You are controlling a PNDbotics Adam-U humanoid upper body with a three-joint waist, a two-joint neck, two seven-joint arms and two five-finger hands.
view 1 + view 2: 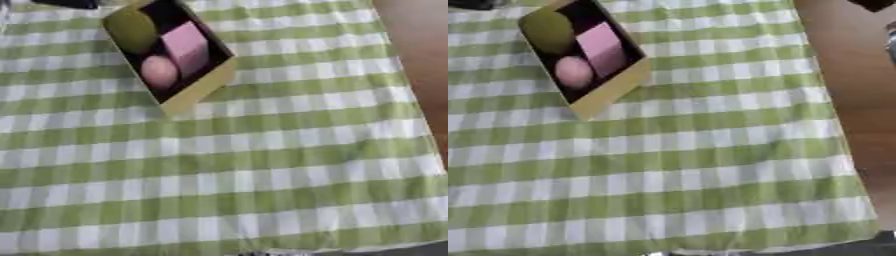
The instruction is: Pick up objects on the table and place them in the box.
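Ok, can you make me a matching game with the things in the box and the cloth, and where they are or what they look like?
Things:
1. green ball
2. pink block
3. pink egg shape
4. tablecloth

Descriptions:
A. green and white checks
B. at the box's far end
C. at the box's near end
D. middle of the box, square-edged

Pairs: 1-B, 2-D, 3-C, 4-A

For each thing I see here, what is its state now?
box: open, on the checked cloth, dark inside.
olive-green round object: inside the box, far end.
pink block: inside the box, middle.
pink round object: inside the box, near end.
checked cloth: spread flat on the table.
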